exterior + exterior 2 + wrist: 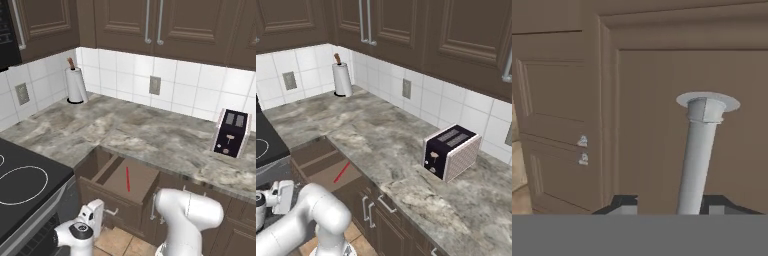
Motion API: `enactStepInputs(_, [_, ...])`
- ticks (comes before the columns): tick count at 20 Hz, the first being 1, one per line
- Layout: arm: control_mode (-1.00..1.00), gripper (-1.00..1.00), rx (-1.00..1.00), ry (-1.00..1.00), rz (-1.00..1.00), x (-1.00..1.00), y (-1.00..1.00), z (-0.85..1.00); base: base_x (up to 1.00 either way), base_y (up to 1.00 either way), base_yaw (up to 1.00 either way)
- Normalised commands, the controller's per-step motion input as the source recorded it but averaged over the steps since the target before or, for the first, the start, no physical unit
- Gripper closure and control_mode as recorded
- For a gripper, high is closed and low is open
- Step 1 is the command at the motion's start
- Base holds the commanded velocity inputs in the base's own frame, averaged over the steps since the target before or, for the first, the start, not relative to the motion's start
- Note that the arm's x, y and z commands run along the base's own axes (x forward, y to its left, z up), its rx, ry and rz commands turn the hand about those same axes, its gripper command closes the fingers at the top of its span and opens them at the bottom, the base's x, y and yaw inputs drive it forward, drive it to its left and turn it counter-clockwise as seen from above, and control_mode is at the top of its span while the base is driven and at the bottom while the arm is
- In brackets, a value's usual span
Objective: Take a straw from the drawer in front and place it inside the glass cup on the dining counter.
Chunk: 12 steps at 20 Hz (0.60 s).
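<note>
We're low in front of the drawer (120,192), which is pulled out under the worktop (150,135) edge. The straw (128,179) lies flat on the drawer floor, roughly mid, running near-to-far, untouched.

Gripper (668,207) sits right at the drawer front: in the hand view the silver handle (699,155) runs up btwn the two fingers (623,204), one tip each side. Fingers part-open around the bar; can't tell if the pads touch it, so no firm grip claimed.

Cup and dining counter aren't visible from here.

Risks, as we judge them:
- Hand is at the front panel, below the drawer rim. Going straight for the straw w/o lifting first could knock the front or push the drawer back in.
- Straw is v. thin and flat on the wood; fingers could close over it, miss, or roll it to a side wall.
- Worktop overhang may crowd the wrist.
</note>
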Motion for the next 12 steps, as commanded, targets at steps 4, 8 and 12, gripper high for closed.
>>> enactStepInputs(4, [-1.00, 1.00, 0.06, 0.28, 0.00, -0.68, 0.71, -0.06, 0.00, 0.00, 0.00])
enactStepInputs(8, [-1.00, 1.00, 0.05, 0.28, 0.00, -0.68, 0.77, -0.10, 0.00, 0.00, 0.00])
enactStepInputs(12, [-1.00, -1.00, 0.01, 0.14, 0.00, -0.63, 0.69, -0.09, 0.00, 0.00, 0.00])
